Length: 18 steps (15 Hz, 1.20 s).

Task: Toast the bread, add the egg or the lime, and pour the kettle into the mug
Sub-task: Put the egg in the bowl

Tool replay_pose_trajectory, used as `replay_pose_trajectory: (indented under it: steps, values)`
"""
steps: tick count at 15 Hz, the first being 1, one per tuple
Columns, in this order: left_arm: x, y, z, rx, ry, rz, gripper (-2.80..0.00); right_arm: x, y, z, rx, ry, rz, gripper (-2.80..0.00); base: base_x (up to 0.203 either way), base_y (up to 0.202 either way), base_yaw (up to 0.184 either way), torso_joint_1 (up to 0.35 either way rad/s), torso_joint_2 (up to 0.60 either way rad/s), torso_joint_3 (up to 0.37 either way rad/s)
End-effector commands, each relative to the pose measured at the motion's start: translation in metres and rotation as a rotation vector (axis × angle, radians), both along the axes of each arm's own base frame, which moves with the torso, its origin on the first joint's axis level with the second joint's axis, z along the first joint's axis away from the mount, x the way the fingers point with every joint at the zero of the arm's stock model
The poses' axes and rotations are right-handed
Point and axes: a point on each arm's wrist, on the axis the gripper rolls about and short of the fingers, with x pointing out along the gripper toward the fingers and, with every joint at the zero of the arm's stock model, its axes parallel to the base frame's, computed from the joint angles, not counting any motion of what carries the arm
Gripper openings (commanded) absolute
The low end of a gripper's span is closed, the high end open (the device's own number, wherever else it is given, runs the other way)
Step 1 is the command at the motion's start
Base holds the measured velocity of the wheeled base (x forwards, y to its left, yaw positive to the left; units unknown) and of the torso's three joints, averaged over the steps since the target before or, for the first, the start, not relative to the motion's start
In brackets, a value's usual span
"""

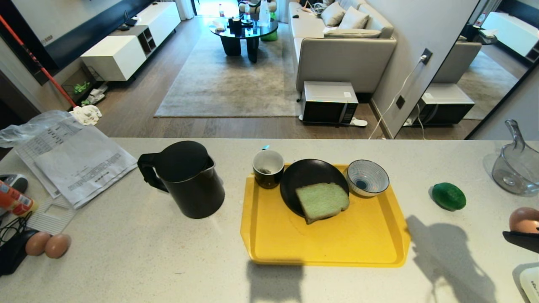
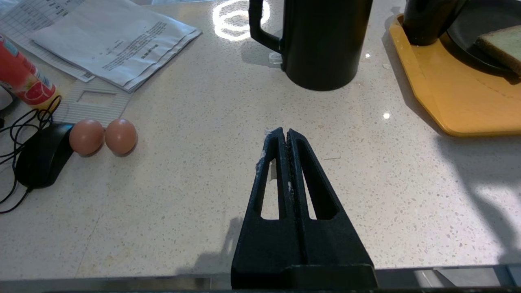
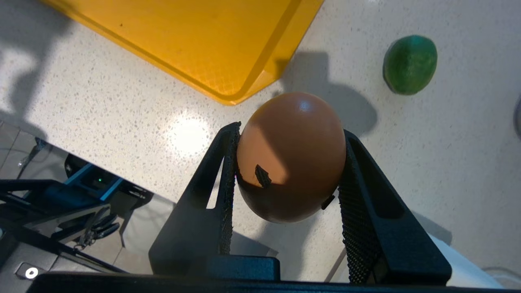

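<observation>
Desk (image 1: 126, 261) carries yellow tray (image 1: 328, 248) at centre; kettle (image 1: 185, 181) sits just off tray's left edge.

On tray — bread (image 1: 322, 201) lies on black plate (image 1: 311, 179), mug (image 1: 268, 167) at far left corner, striped bowl (image 1: 367, 176) at far right corner.

Lime (image 1: 449, 196) lies on desk toward right edge.

Right gripper (image 3: 287, 162) hangs over desk's right edge, off tray's near right corner, jaws clamped on egg (image 3: 291, 156).

Left gripper (image 2: 283, 138), jaws closed and empty, hovers over desk near front edge.

Advice — carry egg level, keep squeeze light, lower gently so it cannot roll.

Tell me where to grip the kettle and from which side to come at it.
Grip the kettle by its black loop handle, coming from the robot's left side, where the handle juts out. The body looks too broad for the fingers, and the mug and yellow tray crowd its right. The left gripper, shut and empty, probably suits best; the right gripper holds the egg.
</observation>
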Motion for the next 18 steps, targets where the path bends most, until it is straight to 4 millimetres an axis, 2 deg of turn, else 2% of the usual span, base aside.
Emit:
replay_pose_trajectory:
  steps: [1, 3, 7, 11, 18]
  values:
    - [0.001, 0.000, -0.005, 0.000, 0.014, 0.000, -2.80, 0.027, 0.004, 0.006, 0.000, 0.018, 0.036, -2.80, 0.000, 0.000, 0.000, 0.000, 0.00, 0.000]
    - [0.001, 0.000, -0.005, 0.000, 0.014, 0.000, -2.80, 0.055, 0.012, 0.009, -0.008, 0.017, 0.067, -2.80, 0.000, 0.000, 0.000, 0.000, 0.00, 0.000]
    - [0.001, 0.000, -0.005, 0.000, 0.014, 0.000, -2.80, 0.112, 0.037, 0.003, -0.040, 0.031, 0.082, -2.80, 0.000, 0.000, 0.000, 0.000, 0.00, 0.000]
    - [0.001, 0.000, -0.005, 0.000, 0.014, 0.000, -2.80, 0.148, 0.065, 0.004, -0.043, 0.026, 0.066, -2.80, 0.000, 0.000, 0.000, 0.000, 0.00, 0.000]
    - [0.001, 0.000, -0.005, 0.000, 0.014, 0.000, -2.80, 0.204, 0.081, -0.014, -0.123, 0.054, -0.004, -2.80, 0.000, 0.000, 0.000, 0.000, 0.00, 0.000]
